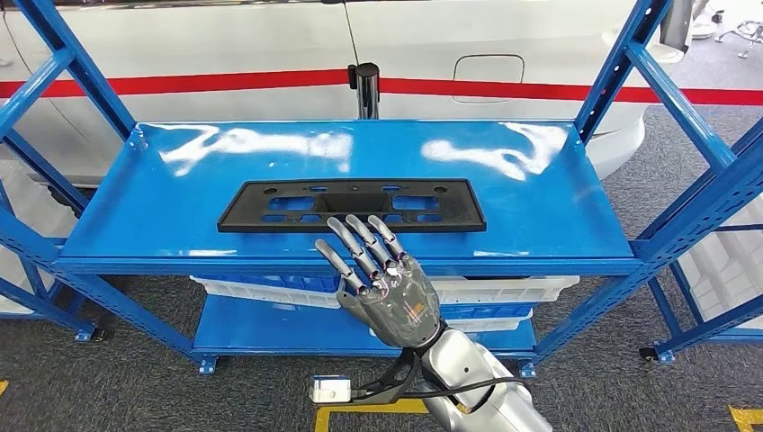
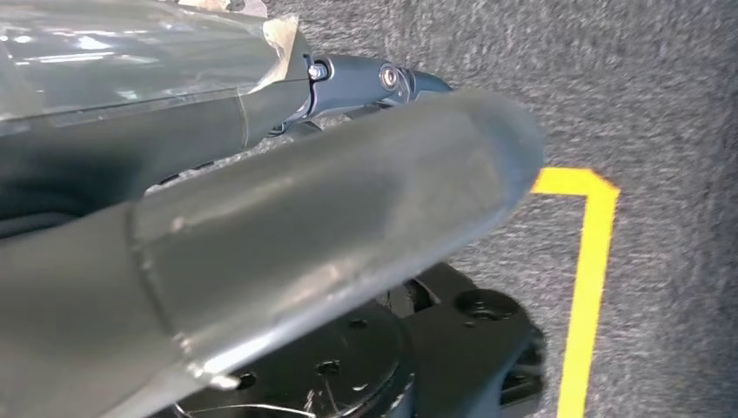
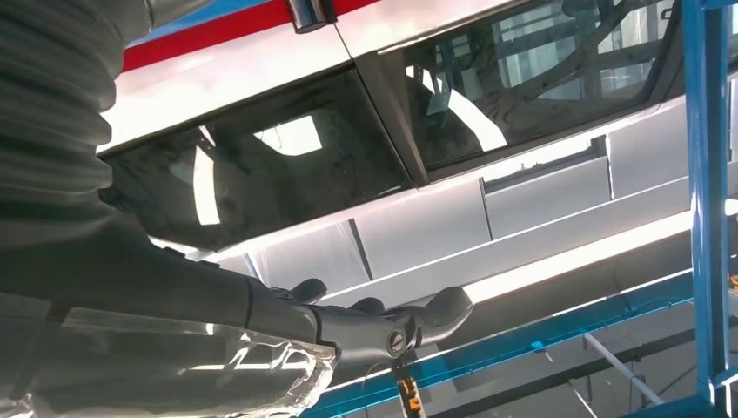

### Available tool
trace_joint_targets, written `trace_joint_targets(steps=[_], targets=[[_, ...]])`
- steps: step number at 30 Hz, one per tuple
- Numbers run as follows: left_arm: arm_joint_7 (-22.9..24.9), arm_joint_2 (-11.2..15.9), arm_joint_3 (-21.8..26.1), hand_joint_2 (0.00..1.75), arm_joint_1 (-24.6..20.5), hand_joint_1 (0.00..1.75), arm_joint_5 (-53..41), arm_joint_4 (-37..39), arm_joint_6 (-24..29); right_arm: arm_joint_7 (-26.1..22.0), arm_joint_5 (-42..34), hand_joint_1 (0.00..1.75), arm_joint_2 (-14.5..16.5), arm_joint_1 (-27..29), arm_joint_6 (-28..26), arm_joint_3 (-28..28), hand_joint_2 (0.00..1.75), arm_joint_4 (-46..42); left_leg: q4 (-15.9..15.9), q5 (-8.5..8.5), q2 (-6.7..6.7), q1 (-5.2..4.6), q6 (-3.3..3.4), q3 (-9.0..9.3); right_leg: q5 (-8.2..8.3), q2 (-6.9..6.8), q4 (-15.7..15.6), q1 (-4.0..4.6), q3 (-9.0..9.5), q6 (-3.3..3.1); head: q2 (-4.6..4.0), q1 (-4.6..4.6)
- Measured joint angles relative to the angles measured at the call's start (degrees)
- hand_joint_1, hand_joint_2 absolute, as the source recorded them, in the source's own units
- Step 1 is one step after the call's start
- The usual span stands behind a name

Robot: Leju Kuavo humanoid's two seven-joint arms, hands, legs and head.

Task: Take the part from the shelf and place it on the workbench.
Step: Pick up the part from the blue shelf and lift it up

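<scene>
Part (image 1: 351,206), a long black flat frame with several cut-outs, lies in the middle of the head view on the top board of the blue shelf (image 1: 540,202), parallel to the front edge. The right hand (image 1: 382,279) comes in from the lower middle of the frame, its fingers (image 1: 360,236) stretched out and apart, holding nothing; the fingertips reach over the near edge of the part, but I cannot tell if they touch it. In the left wrist view the left hand (image 2: 261,235) is blurred and very close, above grey carpet (image 2: 661,87) with a yellow line (image 2: 587,270); I cannot tell its state. Behind the shelf stands a white car (image 1: 270,45) with a red barrier belt in front of it.
</scene>
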Motion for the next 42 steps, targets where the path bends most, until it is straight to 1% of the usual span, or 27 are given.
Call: trace_joint_targets(steps=[1,2,3,4,6,8,9,10,12,13,14,15,16,17,18,19,20,21,22,24,25,30,32,35,37,39,42], targets=[[0.0,0.0,0.0,0.0,0.0,0.0,0.0,0.0,0.0,0.0,0.0,0.0,0.0,0.0,0.0,0.0,1.75,0.0,-3.7,2.35,0.01,-0.03,0.24,1.37,-0.33,0.03,0.0,0.0,0.37,0.13,0.0,-0.01],[0.0,0.1,0.0,0.0,0.0,0.0,0.0,0.0,0.0,0.0,0.0,0.0,0.0,0.0,0.0,0.0,1.75,0.0,-6.5,3.53,0.03,-0.14,0.5,2.52,-0.63,0.01,-0.1,0.08,0.66,0.3,0.0,0.03],[0.0,0.1,0.0,0.0,-0.1,0.0,0.0,0.0,0.0,0.0,0.0,0.0,0.0,-0.1,0.0,0.0,1.75,0.0,-7.9,3.77,0.01,-0.32,0.79,3.17,-0.88,0.02,-0.2,0.16,0.8,0.53,0.0,0.05],[0.0,0.1,0.0,0.0,-0.1,0.0,0.0,0.0,0.0,0.0,0.0,0.0,0.0,-0.1,0.0,0.0,1.75,0.0,-8.6,3.48,-0.01,-0.57,1.12,3.49,-1.09,0.01,-0.3,0.2,0.79,0.81,0.0,0.07],[0.0,0.1,0.0,0.0,-0.1,0.0,-0.1,0.0,0.0,0.0,0.0,0.0,0.0,-0.1,-0.1,0.0,1.75,0.0,-9.0,2.92,-0.07,-1.02,1.92,3.73,-1.45,0.02,-0.5,0.16,0.92,1.46,0.0,0.05],[0.0,0.1,0.0,0.0,0.0,0.0,-0.1,0.0,0.0,0.0,0.0,0.0,0.0,0.1,-0.2,0.0,1.75,-0.1,-9.9,2.99,-0.05,-0.81,2.74,4.56,-1.93,-0.11,0.1,0.17,0.87,1.94,0.01,0.1],[0.0,0.0,0.0,0.0,0.0,0.0,-0.1,0.0,0.1,0.0,0.0,0.0,0.0,0.2,-0.3,0.0,1.75,-0.1,-10.3,3.09,-0.03,-0.65,3.05,5.05,-2.6,-0.18,1.7,0.22,0.14,2.02,0.01,0.16],[0.1,0.0,0.0,0.0,0.0,0.0,-0.1,0.0,0.2,0.0,0.0,0.0,0.0,0.4,-0.4,0.0,1.75,-0.2,-10.7,3.12,0.01,-0.48,3.29,5.47,-3.67,-0.25,4.7,0.15,-1.41,1.97,0.01,0.24],[0.3,0.0,0.0,0.0,0.0,0.0,-0.1,0.0,0.4,0.1,0.0,0.0,-0.1,1.0,-0.5,0.0,1.75,-0.2,-10.7,2.69,0.01,-0.52,3.5,5.92,-6.09,-0.27,12.5,-0.11,-6.34,1.89,0.0,0.32],[0.3,0.0,0.0,0.0,0.0,0.0,-0.1,0.0,0.4,0.1,0.0,0.0,-0.2,1.4,-0.5,0.0,1.75,-0.2,-10.7,2.39,-0.03,-0.52,3.49,6.2,-6.55,-0.28,15.4,-0.26,-8.54,2.09,0.0,0.33],[0.4,0.0,0.0,0.0,0.0,0.0,-0.1,0.0,0.4,0.2,0.0,0.0,-0.2,1.6,-0.5,0.0,1.75,-0.2,-10.7,2.01,-0.08,-0.49,3.38,6.6,-5.94,-0.28,16.2,-0.42,-9.76,2.59,0.0,0.34],[0.4,0.1,0.0,0.0,0.0,0.0,-0.2,0.0,0.4,0.3,-0.1,0.0,-0.3,1.8,-0.4,0.0,1.75,-0.2,-10.7,1.57,-0.14,-0.42,3.2,7.15,-4.31,-0.3,14.6,-0.63,-9.78,3.29,0.0,0.35],[0.4,0.1,0.0,0.0,0.0,0.0,-0.2,0.0,0.3,0.3,-0.2,0.0,-0.3,1.8,-0.4,-0.1,1.75,-0.2,-10.7,1.1,-0.2,-0.34,2.94,7.75,-2.01,-0.36,11.1,-0.92,-8.79,4.06,0.0,0.36],[0.4,0.1,0.0,0.0,-0.1,0.0,-0.2,0.0,0.3,0.2,-0.5,0.0,-0.3,1.8,-0.2,-0.1,1.75,-0.2,-10.6,0.58,-0.26,-0.33,2.56,8.2,0.43,-0.5,7.0,-1.19,-7.43,4.72,0.0,0.44],[0.5,0.2,0.0,0.0,-0.2,0.0,-0.2,0.0,0.4,0.0,-1.1,0.0,-0.4,1.8,0.1,0.0,1.75,-0.2,-10.4,-0.02,-0.33,-0.41,2.16,8.51,2.21,-0.61,3.6,-1.31,-6.11,4.85,0.0,0.51],[0.7,0.3,0.0,0.0,-0.3,0.0,-0.2,0.0,0.5,-0.4,-1.9,0.0,-0.4,1.8,0.5,0.0,1.75,-0.2,-10.3,-0.53,-0.35,-0.51,1.76,8.69,3.21,-0.68,1.6,-1.38,-5.25,4.56,0.0,0.48],[0.9,0.5,0.0,0.0,-0.5,0.0,-0.2,0.0,0.8,-0.8,-2.9,0.0,-0.3,1.7,1.1,0.1,1.75,-0.2,-10.2,-1.0,-0.34,-0.58,1.54,8.75,3.6,-0.71,0.8,-1.4,-4.82,4.05,0.0,0.4],[1.2,0.6,0.0,0.0,-0.6,0.0,-0.2,0.0,1.2,-1.4,-4.0,0.0,-0.2,1.6,1.8,0.3,1.75,-0.1,-10.1,-1.25,-0.32,-0.56,1.7,8.88,3.56,-0.61,0.7,-1.34,-4.61,3.5,0.0,0.27],[1.6,0.7,0.0,0.0,-0.8,0.0,-0.2,0.0,1.7,-1.9,-5.1,0.0,-0.1,1.4,2.6,0.7,1.75,-0.1,-10.1,-1.33,-0.25,-0.48,2.05,9.02,3.52,-0.51,0.8,-1.33,-4.58,3.22,0.0,0.1],[2.2,0.8,0.0,0.0,-1.1,0.0,-0.2,0.0,2.4,-2.7,-6.6,0.0,0.3,0.8,4.0,1.6,1.75,-0.1,-10.4,-1.34,-0.14,-0.36,2.78,9.3,3.4,-0.3,0.8,-1.17,-4.55,3.01,0.0,0.07],[2.5,0.8,0.0,0.0,-1.2,0.0,-0.2,0.0,2.7,-2.9,-7.0,0.0,0.5,0.5,4.7,2.0,1.75,-0.1,-10.7,-1.38,-0.08,-0.35,2.86,9.47,3.29,-0.23,0.7,-1.11,-4.52,2.88,0.0,0.05],[3.5,1.3,0.0,0.0,-1.7,0.0,-0.2,0.0,3.1,-3.4,-8.5,0.0,1.9,-1.4,7.9,4.5,1.75,1.1,-11.4,-1.44,0.01,-0.27,2.73,9.91,2.91,-0.15,0.8,-0.91,-4.42,2.27,0.0,0.04],[3.9,1.5,0.0,0.0,-1.9,0.0,-0.2,0.0,3.3,-3.6,-9.0,0.0,2.7,-2.5,8.9,5.5,1.75,2.2,-11.5,-1.45,0.01,-0.18,2.39,9.93,2.87,-0.15,0.8,-0.79,-4.41,2.2,0.0,0.05],[4.3,1.5,0.0,0.0,-1.9,0.0,-0.2,0.0,3.8,-4.2,-9.9,0.0,3.7,-3.7,9.7,6.9,1.75,3.5,-11.5,-1.41,0.01,0.02,1.13,9.95,2.87,-0.16,0.8,-0.58,-4.39,2.18,0.0,0.07],[4.7,1.6,0.0,0.0,-1.9,0.0,-0.2,0.0,4.1,-4.6,-10.5,0.0,4.1,-4.0,10.0,7.9,1.75,3.9,-11.5,-1.4,0.01,0.09,0.56,9.96,2.86,-0.18,0.8,-0.52,-4.36,2.17,0.0,0.08],[5.0,1.7,0.0,0.0,-1.9,0.0,-0.2,0.0,4.3,-5.0,-11.1,0.0,4.5,-4.3,10.4,8.9,1.75,4.1,-11.5,-1.41,0.02,0.07,0.36,9.99,2.86,-0.18,0.8,-0.53,-4.29,2.17,0.0,0.09],[5.5,1.8,0.0,0.0,-1.9,0.0,-0.3,0.0,4.6,-5.2,-12.4,0.0,4.7,-4.7,11.1,10.3,1.75,4.1,-11.5,-1.42,0.02,-0.03,0.28,10.1,2.86,-0.19,0.7,-0.58,-4.14,2.18,0.0,0.1]])
